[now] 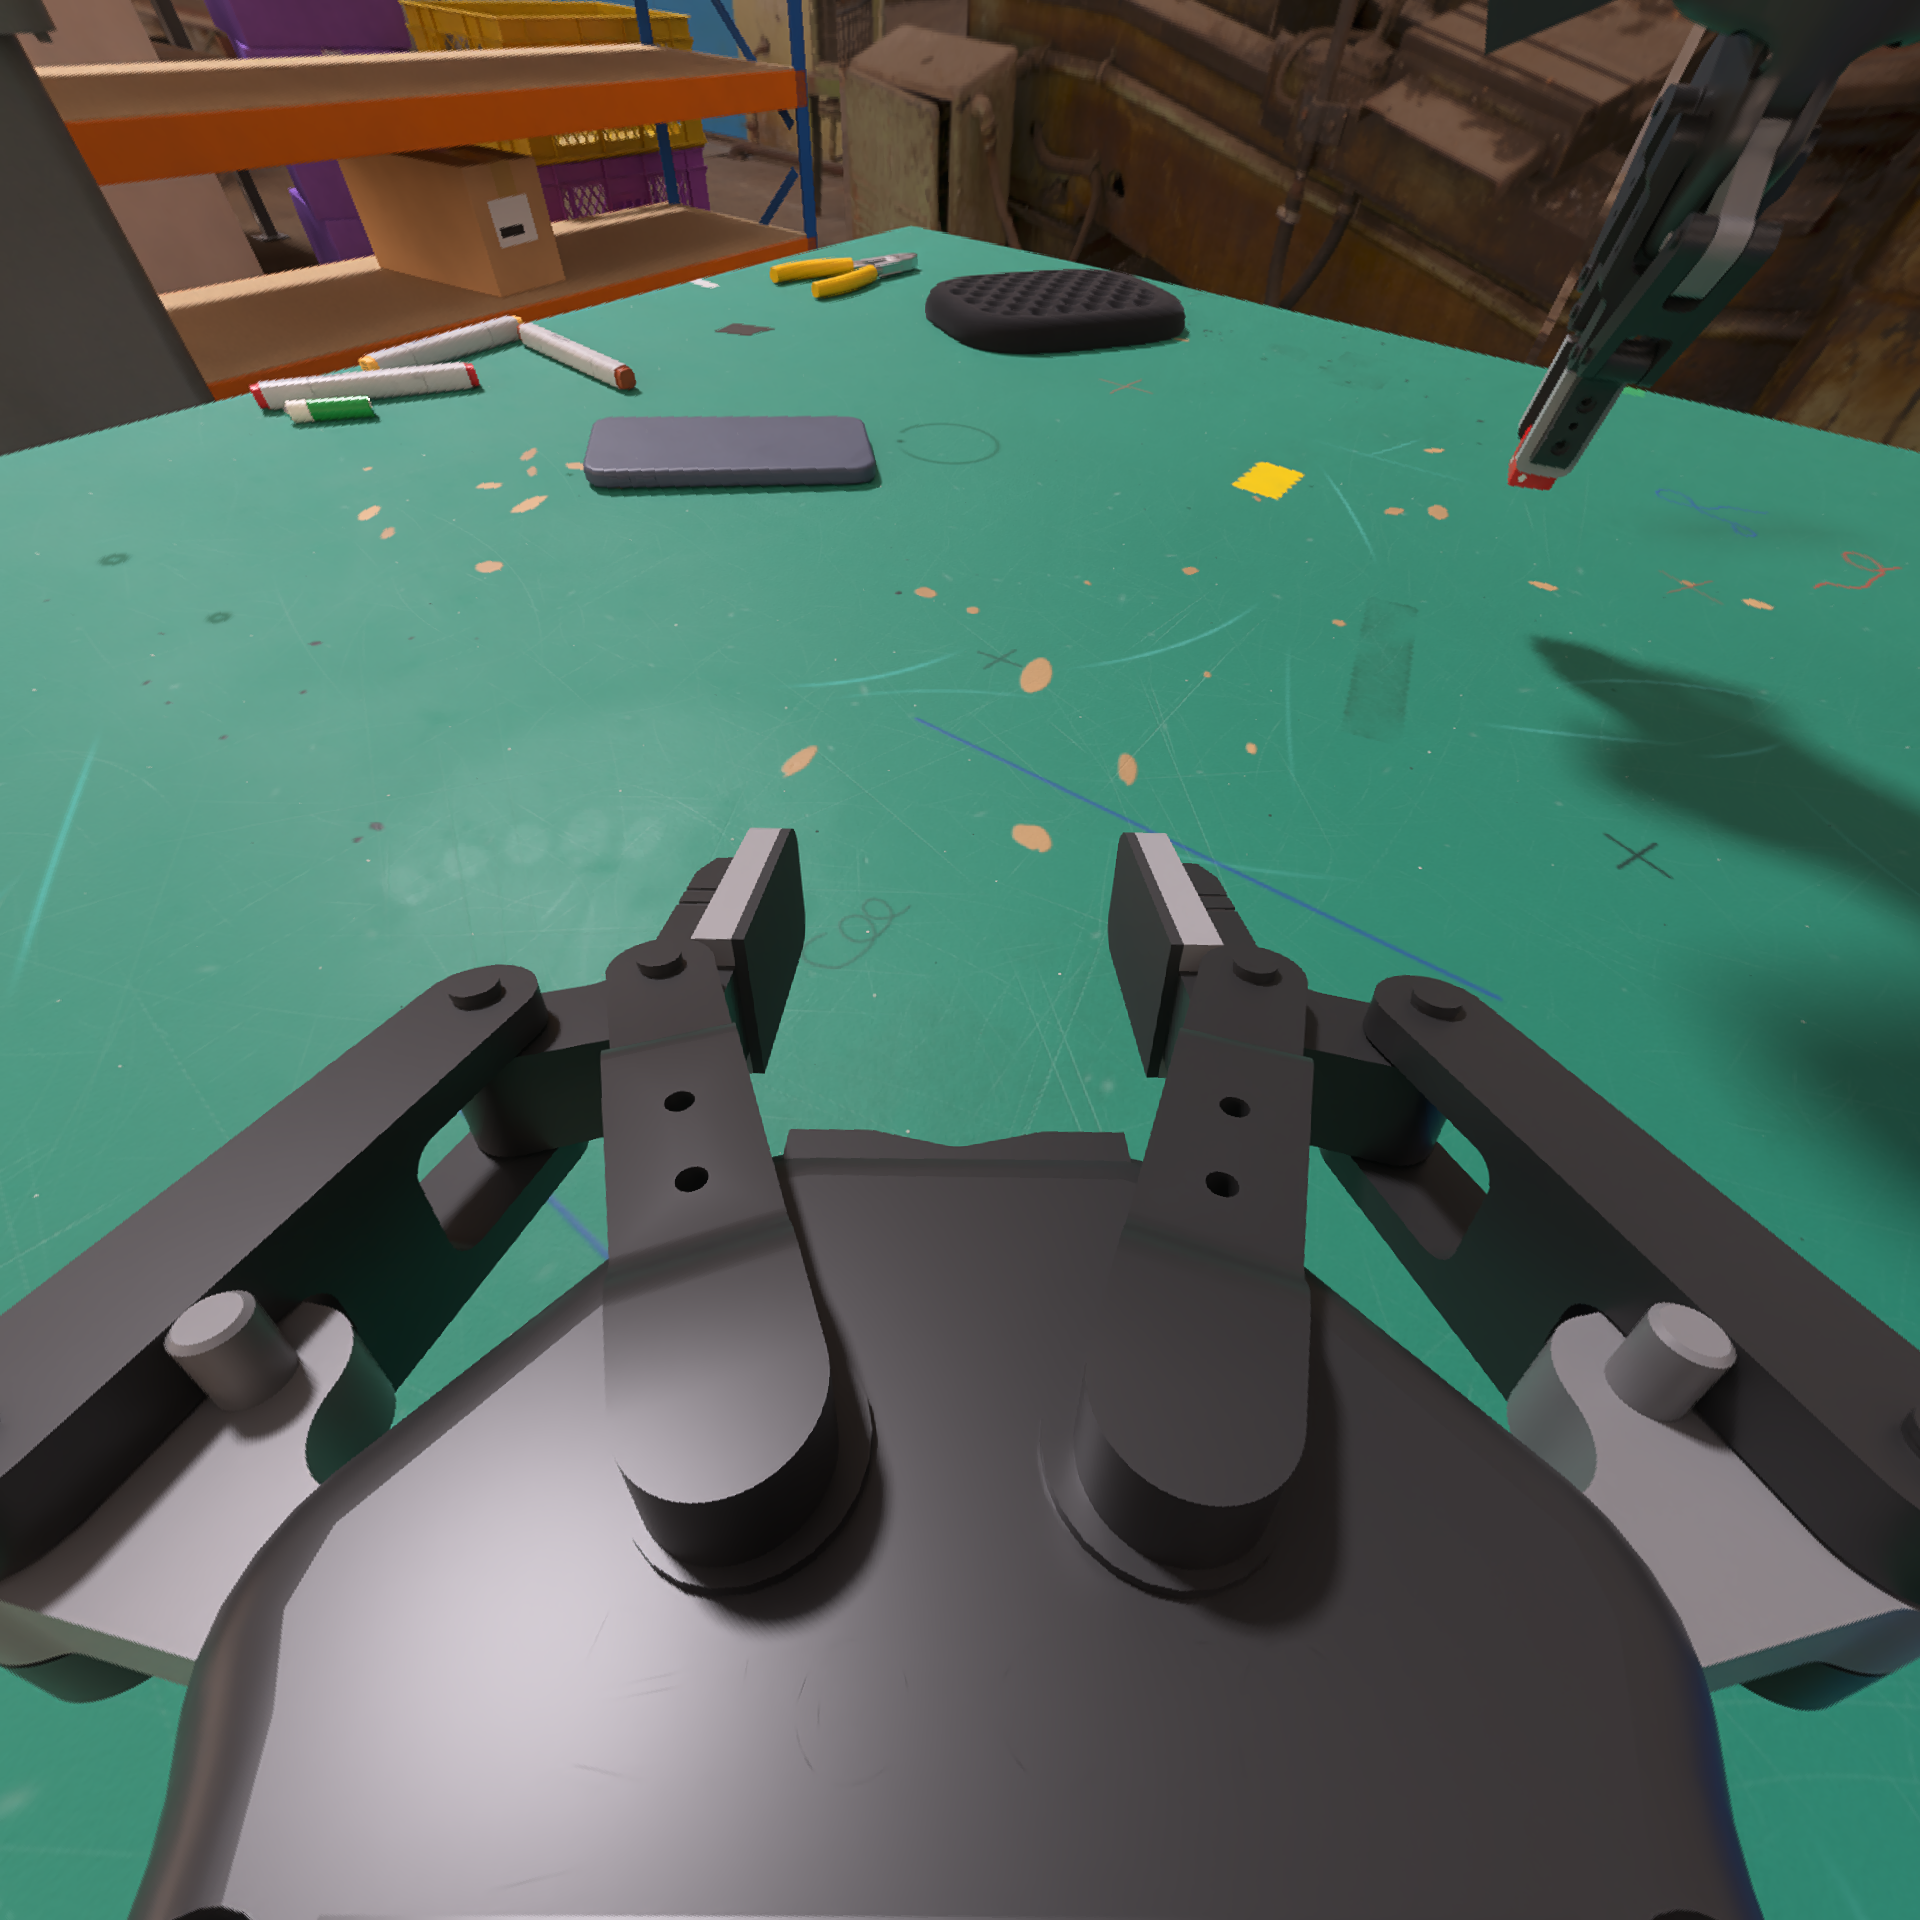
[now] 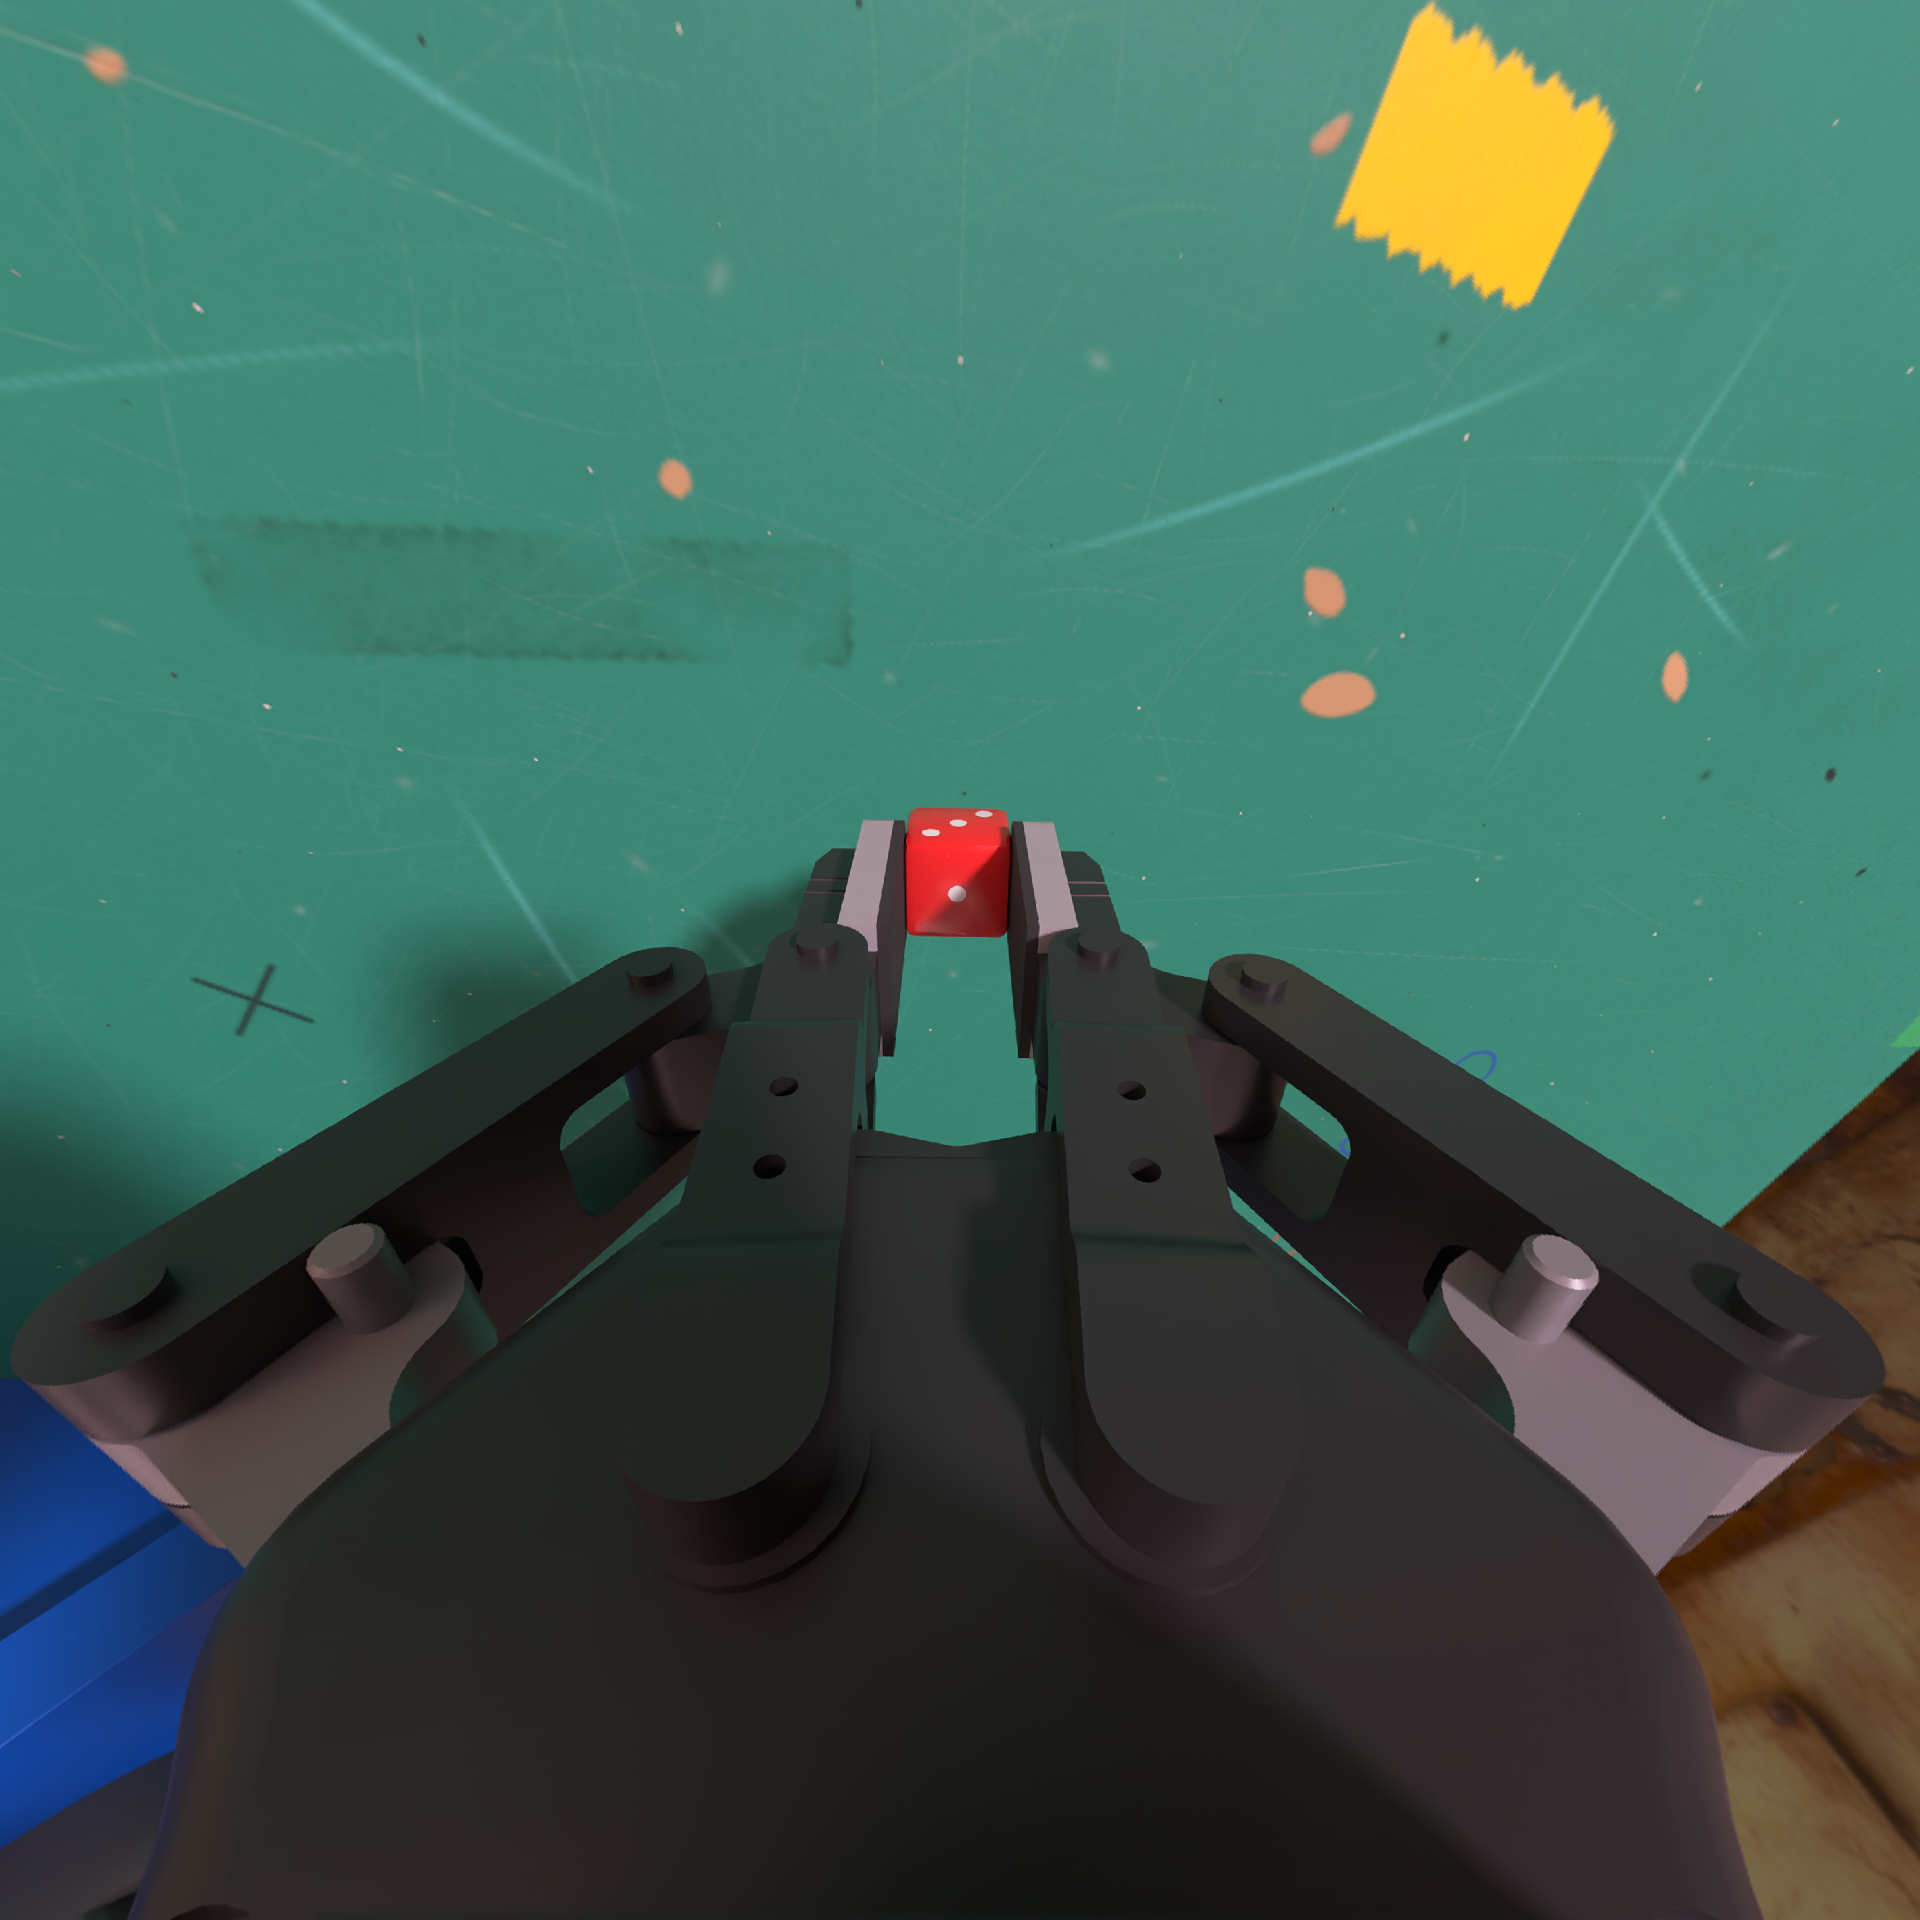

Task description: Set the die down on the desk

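Note:
A small red die (image 2: pixel 957 873) with white pips sits clamped between the fingertips of my right gripper (image 2: pixel 957 868), held above the green desk (image 2: pixel 623 312). In the left wrist view the right gripper (image 1: pixel 1538 473) hangs at the far right above the desk, with the red die (image 1: pixel 1529 478) showing at its tips. My left gripper (image 1: pixel 956 883) is open and empty, low over the middle of the desk (image 1: pixel 416 727).
On the far side lie a grey flat pad (image 1: pixel 729 451), a black dimpled cushion (image 1: pixel 1055 309), yellow-handled pliers (image 1: pixel 842 273), several markers (image 1: pixel 416 364) and a yellow sticker (image 1: pixel 1268 479) (image 2: pixel 1475 161). Shelving with a cardboard box (image 1: pixel 457 218) stands behind. The desk's edge (image 2: pixel 1808 1153) is near right.

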